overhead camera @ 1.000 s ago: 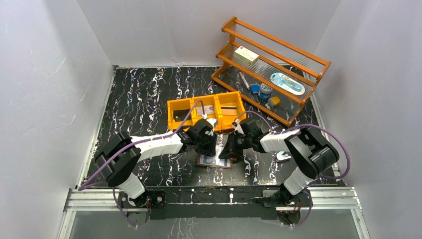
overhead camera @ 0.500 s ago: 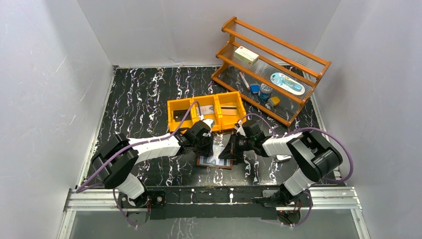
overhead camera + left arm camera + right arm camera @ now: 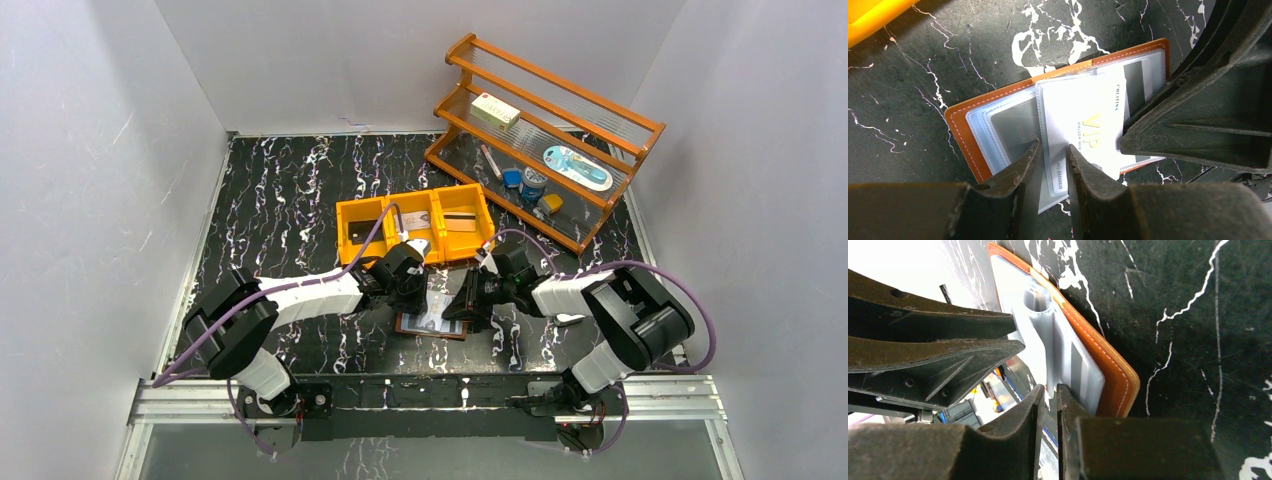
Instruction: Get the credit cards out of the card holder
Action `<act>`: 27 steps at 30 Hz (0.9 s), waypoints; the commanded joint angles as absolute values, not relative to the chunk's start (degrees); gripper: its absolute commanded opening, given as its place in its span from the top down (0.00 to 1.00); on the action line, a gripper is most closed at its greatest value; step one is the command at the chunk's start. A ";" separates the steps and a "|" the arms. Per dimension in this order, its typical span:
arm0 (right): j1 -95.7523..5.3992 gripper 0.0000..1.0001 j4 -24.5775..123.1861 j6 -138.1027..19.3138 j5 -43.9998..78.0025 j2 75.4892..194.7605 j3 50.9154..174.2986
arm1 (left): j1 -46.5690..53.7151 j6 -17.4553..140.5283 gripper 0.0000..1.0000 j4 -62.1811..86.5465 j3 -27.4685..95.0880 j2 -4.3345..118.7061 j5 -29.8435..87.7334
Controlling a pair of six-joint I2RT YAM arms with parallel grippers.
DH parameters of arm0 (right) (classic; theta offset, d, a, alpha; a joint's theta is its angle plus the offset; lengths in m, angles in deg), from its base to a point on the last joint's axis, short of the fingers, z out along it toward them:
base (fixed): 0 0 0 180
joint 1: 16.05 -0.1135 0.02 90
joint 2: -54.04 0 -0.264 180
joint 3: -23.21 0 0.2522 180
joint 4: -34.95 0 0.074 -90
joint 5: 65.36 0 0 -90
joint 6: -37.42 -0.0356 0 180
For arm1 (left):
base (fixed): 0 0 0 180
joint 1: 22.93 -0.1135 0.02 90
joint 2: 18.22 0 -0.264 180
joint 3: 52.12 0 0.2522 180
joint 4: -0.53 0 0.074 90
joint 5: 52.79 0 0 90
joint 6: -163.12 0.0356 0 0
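Above black marbled surface [image 3: 290, 200], beside bin [image 3: 345, 208]: shows holder [image 3: 425, 327] lying open between both arms. Left wrist: finds left hand [image 3: 1053, 146] narrow, straddling a sleeve [image 3: 1045, 125] edge, grip unclear, probably pinning it; reads "VIP" on white card [image 3: 1088, 100]. Right wrist: catches right hand [image 3: 1050, 390] nearly closed on sleeve, likely to lift it.

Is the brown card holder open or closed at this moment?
Open. The card holder lies spread on the table, its clear sleeves exposed, and a white VIP card shows among them.
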State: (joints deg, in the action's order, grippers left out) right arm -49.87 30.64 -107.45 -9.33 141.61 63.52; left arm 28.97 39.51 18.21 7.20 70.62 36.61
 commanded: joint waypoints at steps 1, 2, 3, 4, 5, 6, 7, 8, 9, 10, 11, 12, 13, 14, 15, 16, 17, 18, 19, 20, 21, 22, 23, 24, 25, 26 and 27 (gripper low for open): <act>-49.78 0.76 23.78 -110.75 -11.58 143.11 61.92 | 29.29 39.97 0.76 24.56 5.11 71.46 37.65; -49.73 0.76 22.83 -111.31 -11.76 143.61 61.79 | 29.28 39.88 0.76 24.48 5.01 71.48 37.60; -49.79 0.76 22.14 -111.71 -11.97 143.96 61.71 | 29.35 39.88 0.77 24.48 5.04 71.38 37.56; -49.80 0.78 21.56 -111.88 -12.12 144.22 61.67 | 29.35 39.84 0.77 24.48 5.00 71.49 37.48; -49.80 0.80 20.95 -111.90 -12.13 144.36 61.59 | 29.29 39.75 0.77 24.43 5.05 71.42 37.41; -49.80 0.81 20.46 -111.98 -12.06 144.41 61.52 | 29.34 39.80 0.77 24.41 5.12 71.45 37.32; -49.80 0.81 20.12 -112.18 -12.06 144.50 61.45 | 29.32 39.74 0.77 24.42 5.11 71.50 37.30; -49.79 0.80 19.14 -112.54 -12.43 144.61 61.35 | 29.33 39.79 0.77 24.40 5.09 71.40 37.25; -49.80 0.80 17.67 -113.34 -13.02 144.76 61.09 | 29.32 39.73 0.77 24.39 5.08 71.44 37.21; -49.80 0.82 16.20 -114.13 -13.43 145.01 60.76 | 29.29 39.74 0.77 24.39 5.06 71.45 37.27; -49.80 0.85 15.48 -114.52 -13.45 145.12 60.52 | 29.28 39.80 0.77 24.39 5.18 71.54 37.29; -49.78 0.87 15.33 -114.51 -13.31 145.19 60.37 | 29.32 39.69 0.77 24.39 5.21 71.59 37.35; -49.80 0.89 15.46 -114.40 -13.25 145.32 60.29 | 29.35 39.65 0.77 24.40 5.23 71.58 37.38; -49.79 0.92 15.44 -114.25 -13.39 145.44 60.15 | 29.29 39.67 0.77 24.40 5.19 71.67 37.32; -49.80 0.95 15.45 -114.03 -13.68 145.47 59.95 | 29.30 39.69 0.78 24.46 5.21 71.61 37.42; -49.63 0.97 16.00 -113.56 -13.60 145.21 59.84 | 29.36 39.77 0.78 24.54 5.15 71.57 37.57; -49.50 0.98 17.56 -112.55 -13.15 144.67 59.83 | 29.29 39.84 0.78 24.75 5.22 71.53 37.75; -49.46 0.98 19.47 -111.40 -12.43 144.02 59.93 | 29.30 39.81 0.78 24.94 5.15 71.58 37.97; -49.20 0.98 21.81 -110.21 -11.90 143.40 60.06 | 29.36 39.83 0.78 25.08 5.09 71.46 38.19; -48.88 0.98 24.21 -109.01 -11.85 142.57 60.16 | 29.29 39.81 0.78 25.10 5.00 71.39 38.25; -48.54 0.98 25.40 -108.14 -12.09 142.14 60.11 | 29.28 39.82 0.78 25.09 4.88 71.39 38.26; -48.07 0.98 26.12 -107.64 -12.30 141.48 59.90 | 29.30 39.82 0.78 25.10 4.78 71.32 38.18; -47.56 0.98 26.88 -107.18 -12.50 140.43 59.69 | 29.31 39.81 0.79 25.10 4.68 71.28 38.32; -47.00 0.98 27.70 -106.76 -12.65 139.83 59.58 | 29.33 39.90 0.79 25.10 4.63 71.29 38.34; -46.53 0.97 28.54 -106.31 -12.85 139.34 59.56 | 29.30 39.93 0.79 25.10 4.61 71.37 38.41; -46.14 0.96 29.05 -105.90 -13.20 139.04 59.56 | 29.28 40.00 0.79 25.10 4.60 71.34 38.43; -45.89 0.96 29.13 -105.59 -13.68 138.95 59.56 | 29.32 40.01 0.79 25.10 4.63 71.44 38.43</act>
